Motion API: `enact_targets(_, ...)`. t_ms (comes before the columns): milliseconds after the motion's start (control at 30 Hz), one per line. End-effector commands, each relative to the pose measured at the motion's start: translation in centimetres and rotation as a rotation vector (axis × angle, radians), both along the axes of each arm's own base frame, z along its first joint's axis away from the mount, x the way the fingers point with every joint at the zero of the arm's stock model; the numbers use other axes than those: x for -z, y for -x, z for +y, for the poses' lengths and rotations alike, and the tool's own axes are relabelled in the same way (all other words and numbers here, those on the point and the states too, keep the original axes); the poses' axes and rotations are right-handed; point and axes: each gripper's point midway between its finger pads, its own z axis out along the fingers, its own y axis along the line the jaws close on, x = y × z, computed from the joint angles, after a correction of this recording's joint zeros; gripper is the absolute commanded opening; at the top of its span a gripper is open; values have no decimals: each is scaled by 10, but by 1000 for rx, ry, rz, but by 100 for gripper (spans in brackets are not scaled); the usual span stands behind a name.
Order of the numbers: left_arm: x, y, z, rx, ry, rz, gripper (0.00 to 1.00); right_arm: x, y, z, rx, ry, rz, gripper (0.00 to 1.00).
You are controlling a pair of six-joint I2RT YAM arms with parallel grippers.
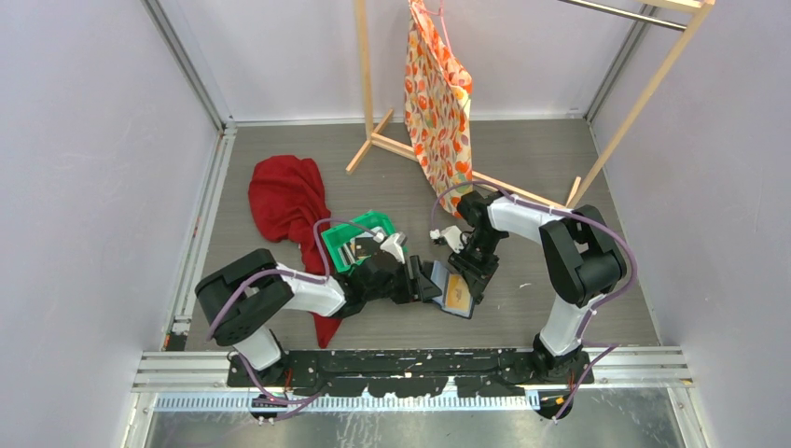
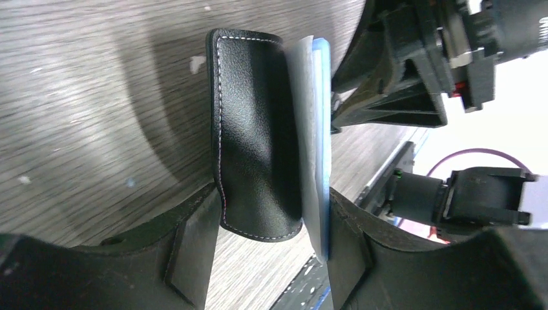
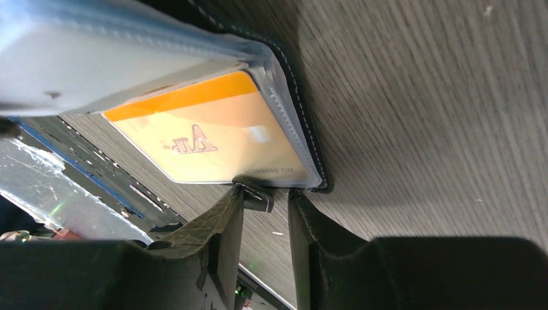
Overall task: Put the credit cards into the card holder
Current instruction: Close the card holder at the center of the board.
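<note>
Card holder (image 2: 255, 129) is between the closing fingers of the left end effector (image 2: 271, 216) over the bench (image 2: 97, 97), its tab (image 3: 260, 197) at the part-open right end effector (image 3: 266, 206); one orange-yellow card (image 3: 213, 139) is sleeved; others are in the green basket.

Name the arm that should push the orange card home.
Right. The right arm's fingers sit at the near edge of the orange card, lined up to push. The left arm's fingers are closing around the card holder, so that arm should steady it.
</note>
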Motion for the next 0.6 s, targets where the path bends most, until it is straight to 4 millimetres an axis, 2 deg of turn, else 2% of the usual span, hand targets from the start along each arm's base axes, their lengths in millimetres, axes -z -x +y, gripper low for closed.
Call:
enact_targets(0,-55,0,-34,60,263,-64,57,15,-17,10,-19,-23,-65,37)
enact_targets(100,-68,2,-44,100,335,-77,57,14,-17,10,-18,-23,-64,37)
enact_targets(233,-67,3,-45,100,308,-63,57,13,-18,11,-16,-27,-69,37)
enact_targets(333,-62,1,-36,67,190,-81,55,11,-19,12,-13,-33,-76,37)
enact_targets(433,-57,5,-24,67,-7,-125,52,8,-20,14,-8,-45,-82,38)
enact_targets(567,-54,2,-18,52,-150,-138,43,1,-22,20,1,-80,-90,40)
